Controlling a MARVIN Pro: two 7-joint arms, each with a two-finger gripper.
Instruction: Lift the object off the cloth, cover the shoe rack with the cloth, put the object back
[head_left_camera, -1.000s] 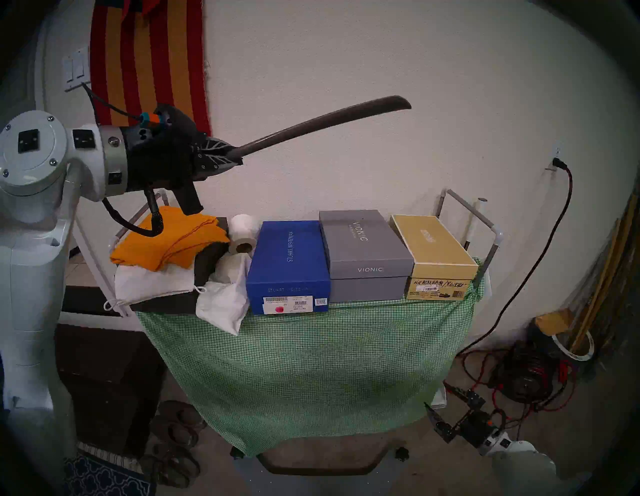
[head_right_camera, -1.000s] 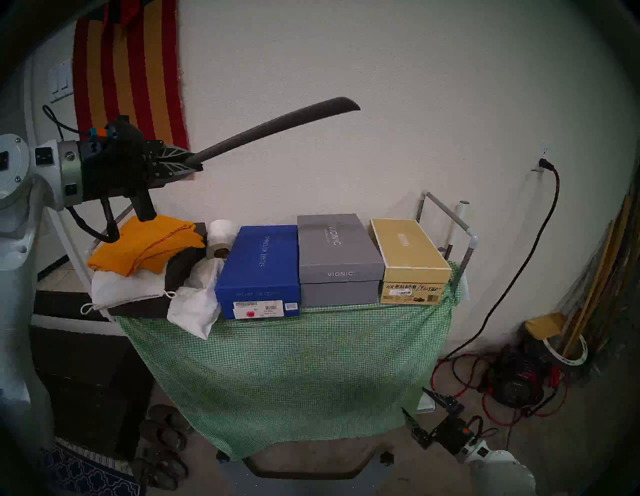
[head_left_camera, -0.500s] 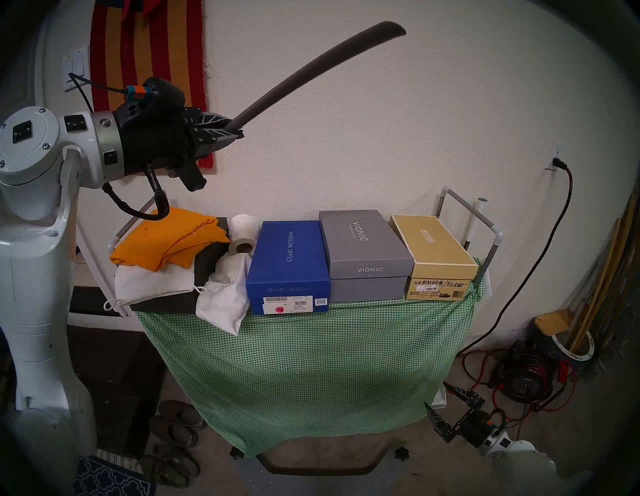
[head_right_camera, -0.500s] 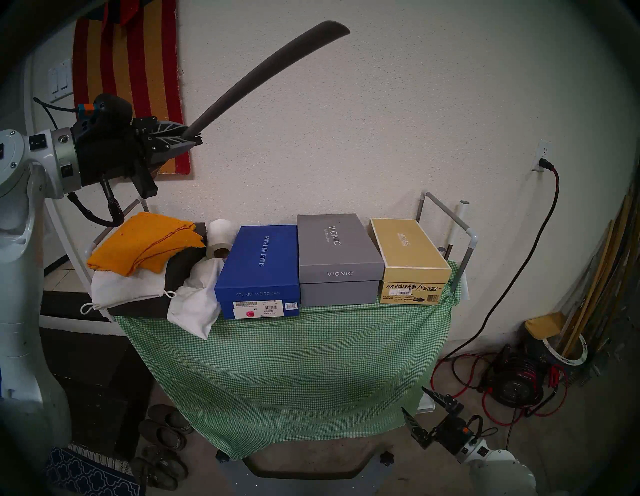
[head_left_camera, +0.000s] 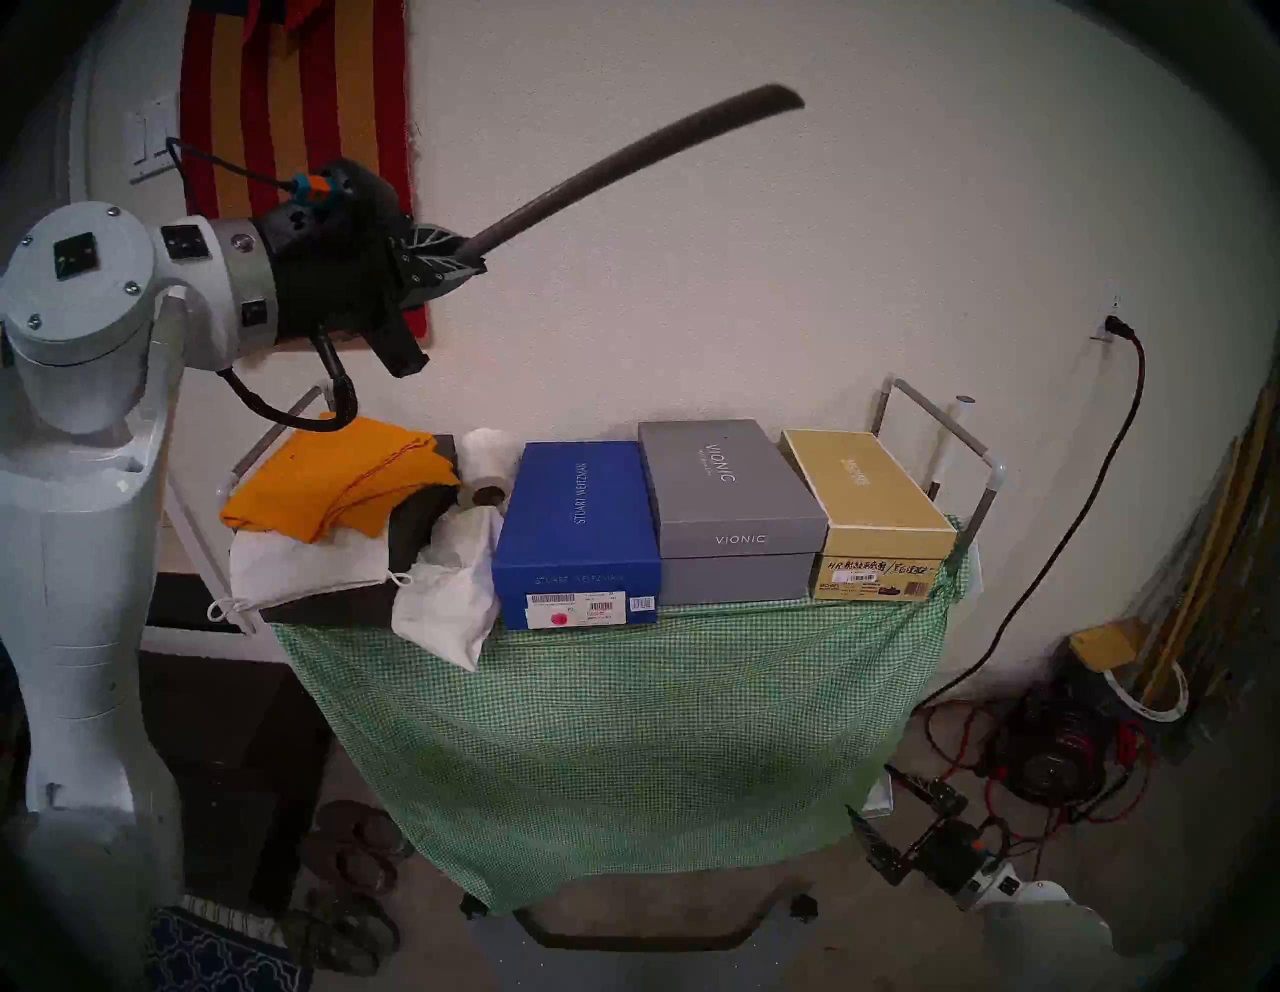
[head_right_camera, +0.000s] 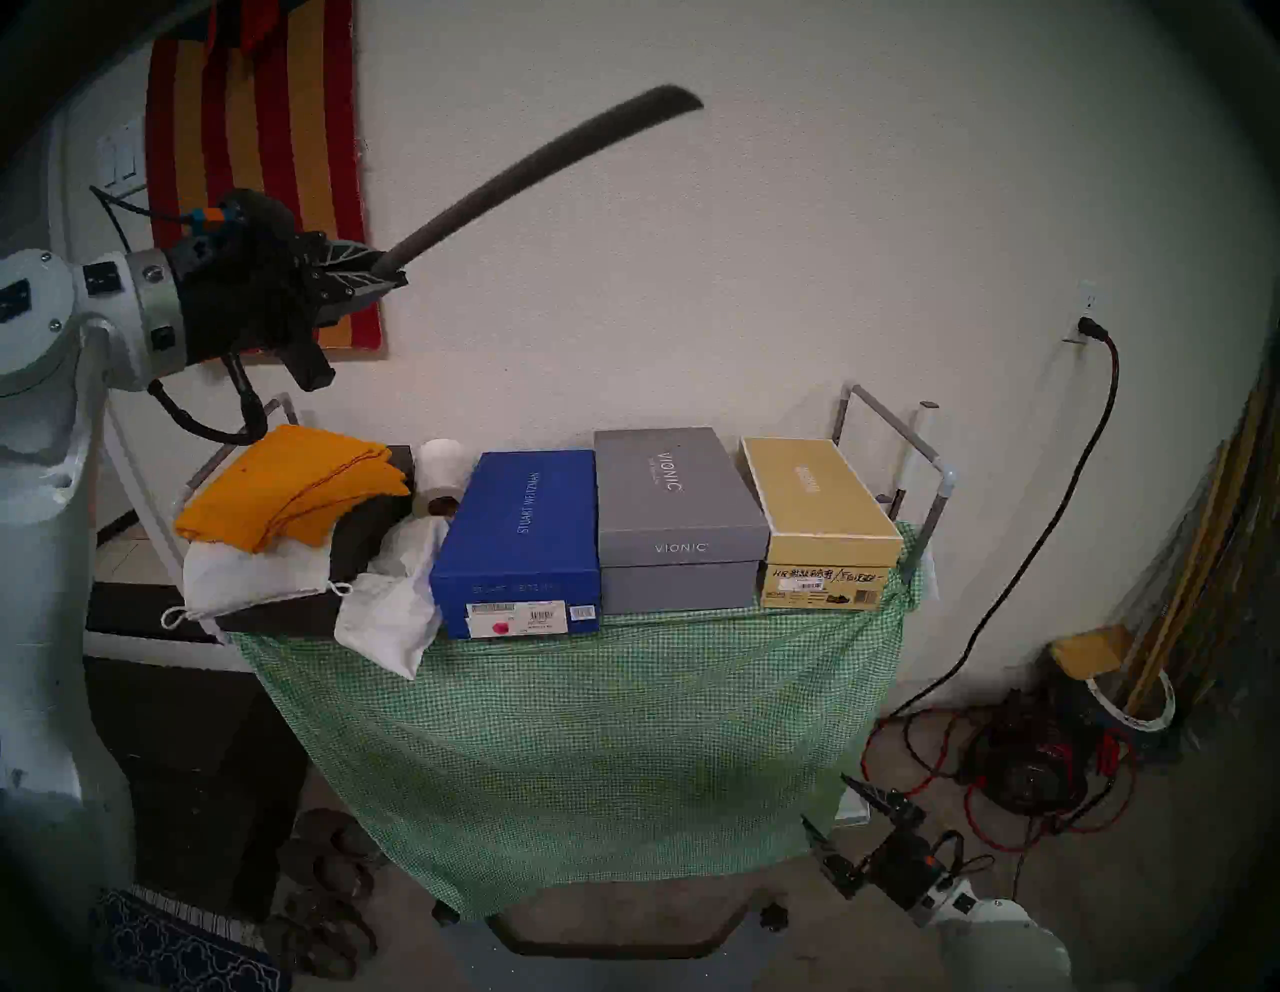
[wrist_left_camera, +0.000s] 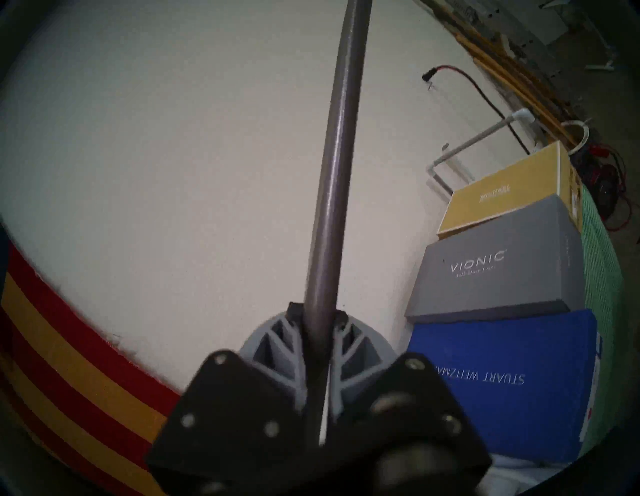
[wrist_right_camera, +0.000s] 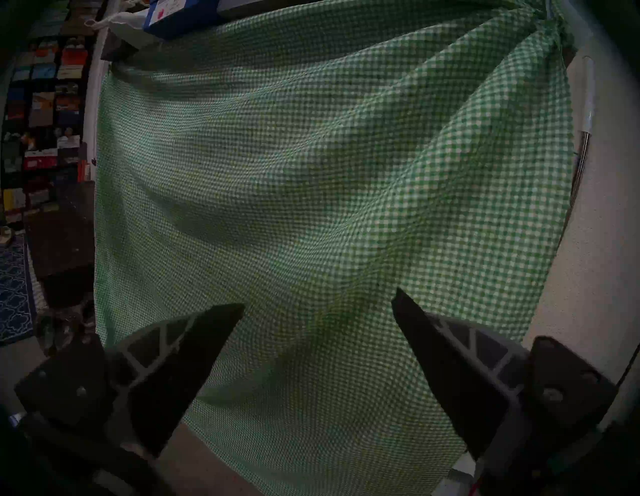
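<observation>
My left gripper (head_left_camera: 474, 262) (head_right_camera: 396, 278) (wrist_left_camera: 317, 313) is shut on the narrow end of the grey shoehorn (head_left_camera: 623, 161) (head_right_camera: 526, 170) (wrist_left_camera: 337, 156). It holds the shoehorn high in the air, above the left end of the shoe rack (head_left_camera: 952, 419) (head_right_camera: 893, 422), pointing up and to the right. The green-and-white check cloth (head_left_camera: 609, 734) (head_right_camera: 575, 748) (wrist_right_camera: 311, 180) hangs down over the rack's front. My right gripper (head_left_camera: 878, 796) (head_right_camera: 831, 803) (wrist_right_camera: 317, 301) is open and empty, low by the cloth's bottom right corner.
On the rack's top stand a blue shoe box (head_left_camera: 578, 533), a grey shoe box (head_left_camera: 727, 506) and a tan shoe box (head_left_camera: 866, 509). An orange towel (head_left_camera: 339, 485), white bags (head_left_camera: 443, 609) and a paper roll (head_left_camera: 485, 467) lie left of them. Cables and a reel (head_left_camera: 1046, 755) lie on the floor at right.
My left arm raised the shoehorn steeply, then tipped it back down a little. The right gripper stayed open by the cloth's lower right corner.
</observation>
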